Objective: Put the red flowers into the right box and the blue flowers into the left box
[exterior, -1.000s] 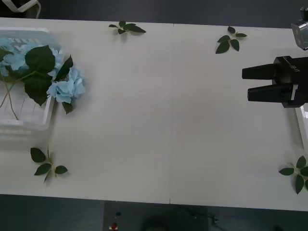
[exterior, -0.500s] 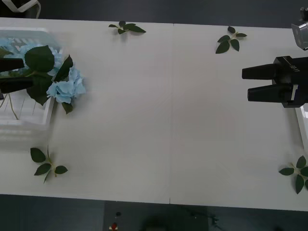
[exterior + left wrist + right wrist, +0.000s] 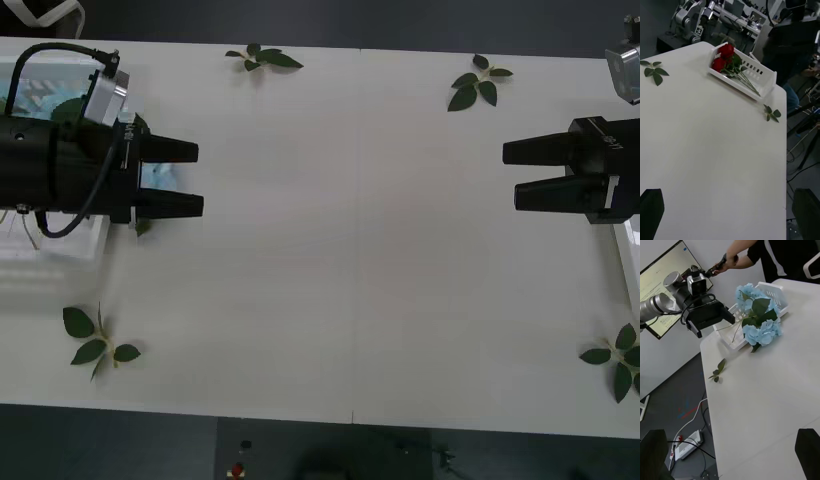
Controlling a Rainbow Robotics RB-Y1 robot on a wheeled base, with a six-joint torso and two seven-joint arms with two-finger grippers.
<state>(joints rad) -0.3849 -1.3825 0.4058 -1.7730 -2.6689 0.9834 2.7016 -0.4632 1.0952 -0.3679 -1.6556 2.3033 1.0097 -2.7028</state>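
Observation:
The blue flowers (image 3: 760, 329) lie in the left box (image 3: 731, 340), and one pale cluster spills over its rim onto the table. In the front view my left arm covers most of them; a patch of blue flowers (image 3: 157, 177) peeks out between the fingers. My left gripper (image 3: 200, 179) is open and holds nothing, its tips just past that cluster. The red flowers (image 3: 723, 57) lie in the right box (image 3: 765, 77), heads together and stems along the tray. Beside the right box edge (image 3: 631, 262), my right gripper (image 3: 511, 175) hangs open and holds nothing.
Loose green leaf sprigs lie on the white table: one at the far edge (image 3: 265, 57), one at the far right (image 3: 480, 82), one at the near left (image 3: 98, 340), one at the near right (image 3: 615, 358). The left box rim (image 3: 60, 66) sits at the table's left end.
My left arm has swung in from the left over the left box and now covers most of the blue flowers. The right arm has not moved.

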